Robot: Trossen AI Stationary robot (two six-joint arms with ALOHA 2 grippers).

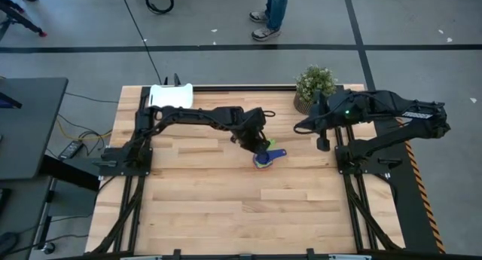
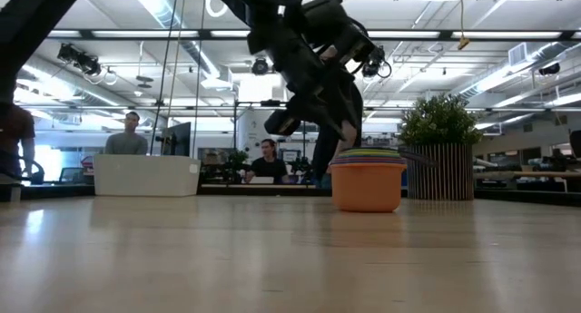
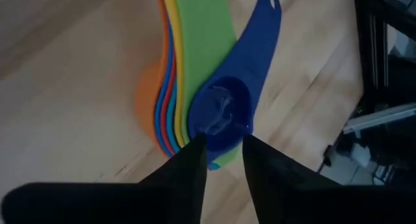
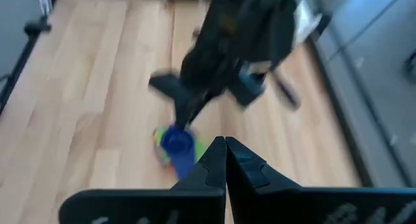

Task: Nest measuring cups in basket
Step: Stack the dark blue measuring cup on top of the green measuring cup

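Observation:
The measuring cups stand nested in one stack on the bare table near its middle. Orange is outermost, and the dark blue cup sits innermost on top. Their flat handles fan out together. My left gripper slants down over the stack, open, with a fingertip on either side of the dark blue bowl's near rim. The white basket stands at the table's far edge, apart from the stack. My right gripper hangs shut above the table's right side. My left gripper's fingertips stand close on either side of the dark blue cup's bowl, slanting down from the far left. I cannot tell whether they touch it. The cup sits in the stack, which rests on the table.
A brown pot with a green plant stands at the far edge, right of the stack. The basket shows at the back left in the low view. Bare wood lies in front of the stack. People sit and stand in the room beyond.

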